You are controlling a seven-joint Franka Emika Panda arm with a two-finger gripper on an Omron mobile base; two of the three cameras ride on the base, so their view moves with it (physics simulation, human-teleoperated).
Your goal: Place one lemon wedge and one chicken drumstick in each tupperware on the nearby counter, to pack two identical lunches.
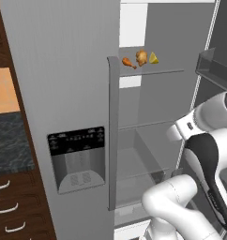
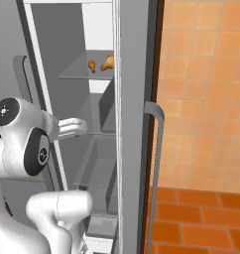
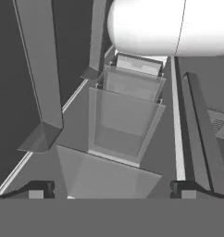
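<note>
On an upper shelf (image 1: 169, 71) of the open fridge lie a golden-brown chicken drumstick and a lumpy golden-brown piece with a yellow lemon wedge (image 1: 154, 58) just right of them. The right base view catches the drumstick and the lumpy piece (image 2: 92, 65) (image 2: 108, 62) on that same shelf. My gripper (image 3: 111, 192) is open, nothing between its fingertips (image 3: 40, 190), and it looks down over the lower glass shelves well below the food. A strip of the dark speckled counter (image 1: 10, 140) lies left of the fridge. The tupperwares are out of view.
The fridge's left door is closed, with a dispenser panel (image 1: 77, 157) and a long vertical handle (image 1: 113, 136). A door bin (image 1: 214, 65) juts in at the upper right. Wood drawers with white handles (image 1: 5, 206) sit under the counter. An orange tiled wall (image 2: 206, 89) stands right of the fridge.
</note>
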